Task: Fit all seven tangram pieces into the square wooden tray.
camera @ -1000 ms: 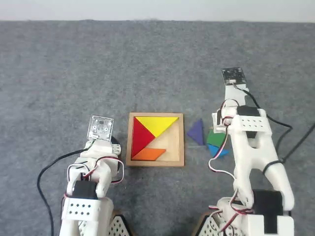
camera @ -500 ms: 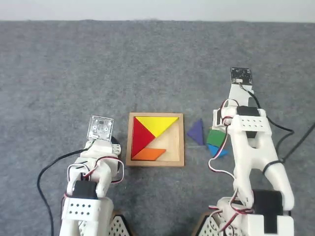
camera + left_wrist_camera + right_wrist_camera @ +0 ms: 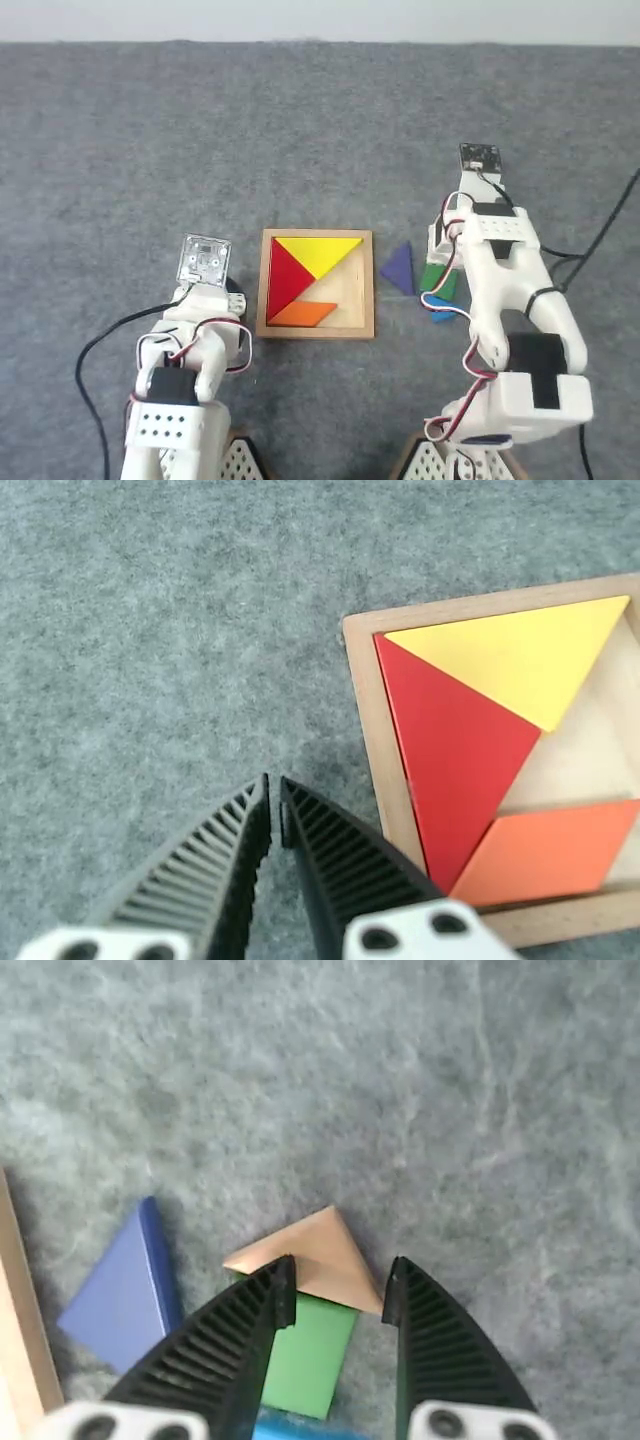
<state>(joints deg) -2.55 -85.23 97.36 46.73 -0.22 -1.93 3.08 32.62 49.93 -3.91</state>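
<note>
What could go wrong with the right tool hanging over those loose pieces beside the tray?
The right tool is open over the tan triangle, which touches the green piece; closing may catch both.
The pieces lie flat on the grey cloth, so the tool could slip off thin edges.
The tray's free gap is angular; a turned piece might ride up on the orange piece.

Bright, even light with faint, soft shadows

left gripper (image 3: 274,782): jaws drawn together, nothing between them, over grey mat (image 3: 150,630), just beside tray rim | wooden tray (image 3: 362,720): yellow triangle (image 3: 520,655) and red triangle (image 3: 450,750) touching edge to edge | orange parallelogram (image 3: 545,850) against red triangle, bare wood between it and yellow
</note>
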